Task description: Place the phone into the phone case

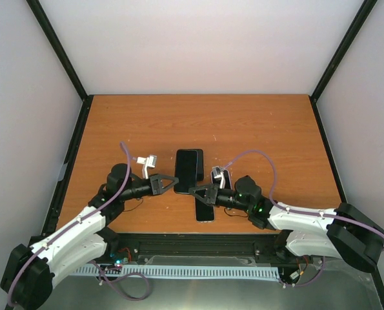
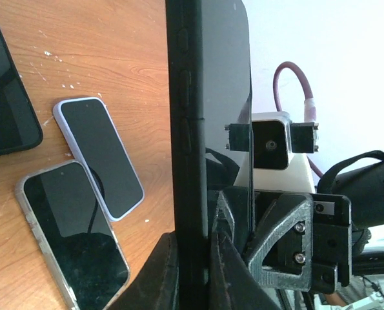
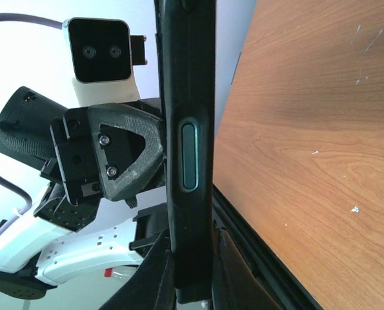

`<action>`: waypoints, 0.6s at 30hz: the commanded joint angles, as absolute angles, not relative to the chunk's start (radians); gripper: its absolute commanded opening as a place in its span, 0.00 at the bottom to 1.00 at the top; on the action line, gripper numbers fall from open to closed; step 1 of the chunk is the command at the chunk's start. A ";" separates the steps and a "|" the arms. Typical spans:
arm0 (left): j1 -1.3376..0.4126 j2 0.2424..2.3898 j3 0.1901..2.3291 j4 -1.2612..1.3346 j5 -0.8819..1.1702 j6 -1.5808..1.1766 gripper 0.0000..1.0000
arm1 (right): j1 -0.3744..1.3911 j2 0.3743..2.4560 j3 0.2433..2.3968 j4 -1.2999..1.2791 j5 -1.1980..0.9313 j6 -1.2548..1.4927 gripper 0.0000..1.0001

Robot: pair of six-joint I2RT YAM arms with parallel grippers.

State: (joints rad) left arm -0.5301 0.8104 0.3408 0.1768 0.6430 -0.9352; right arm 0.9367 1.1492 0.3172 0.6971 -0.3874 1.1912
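A black phone [image 2: 225,97] stands edge-on between the shut jaws of my left gripper [image 2: 195,245]; its glossy face and side buttons show. My right gripper [image 3: 192,248] is shut on a matte black phone case [image 3: 188,84] with a teal side button, also edge-on. In the top view the two grippers, left [image 1: 173,182] and right [image 1: 193,192], meet tip to tip at the table's middle, with the black slab [image 1: 188,165] between and just beyond them. I cannot tell whether the phone sits inside the case.
Other phones lie on the wooden table [image 1: 114,129]: a lavender-cased one [image 2: 98,155], a silver-edged one [image 2: 75,242] and a black one [image 2: 4,97]. One phone [image 1: 204,210] lies by the near edge under the right gripper. Black frame posts stand at the table's corners.
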 commanded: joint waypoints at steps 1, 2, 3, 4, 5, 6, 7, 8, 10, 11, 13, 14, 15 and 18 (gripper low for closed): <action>-0.531 0.807 0.377 0.154 0.633 -0.864 0.00 | 0.942 1.117 0.350 0.705 -0.381 1.135 0.09; -0.531 0.802 0.374 0.165 0.645 -0.858 0.00 | 0.942 1.110 0.354 0.693 -0.379 1.129 0.13; -0.531 0.796 0.373 0.176 0.663 -0.852 0.00 | 0.942 1.101 0.361 0.669 -0.376 1.115 0.18; -0.530 0.788 0.374 0.182 0.680 -0.843 0.00 | 0.941 1.084 0.371 0.636 -0.369 1.098 0.23; -0.531 0.783 0.376 0.186 0.698 -0.834 0.00 | 0.942 1.065 0.383 0.594 -0.360 1.078 0.29; -0.531 0.777 0.379 0.187 0.717 -0.825 0.00 | 0.942 1.047 0.393 0.554 -0.352 1.058 0.34; -0.531 0.772 0.382 0.186 0.735 -0.815 0.00 | 0.940 1.030 0.403 0.521 -0.340 1.039 0.39; -0.530 0.765 0.387 0.185 0.755 -0.804 0.00 | 0.939 1.010 0.411 0.490 -0.333 1.021 0.44; -0.531 0.756 0.397 0.177 0.790 -0.784 0.00 | 0.932 0.973 0.427 0.433 -0.318 0.993 0.55; -0.530 0.750 0.400 0.175 0.808 -0.775 0.00 | 0.927 0.953 0.434 0.410 -0.310 0.982 0.60; -0.530 0.746 0.405 0.178 0.843 -0.761 0.00 | 0.911 0.922 0.450 0.359 -0.300 0.968 0.67; -0.531 0.746 0.407 0.179 0.859 -0.755 0.00 | 0.901 0.910 0.458 0.335 -0.301 0.962 0.69; -0.530 0.748 0.409 0.179 0.880 -0.748 0.00 | 0.889 0.899 0.465 0.325 -0.304 0.958 0.70; -0.531 0.761 0.416 0.181 0.940 -0.730 0.00 | 0.850 0.879 0.498 0.277 -0.317 0.947 0.71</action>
State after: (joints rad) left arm -0.5293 0.7631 0.3542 0.1555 0.8200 -0.7971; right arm 0.8902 0.9119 0.4385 0.3492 -0.3359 0.9962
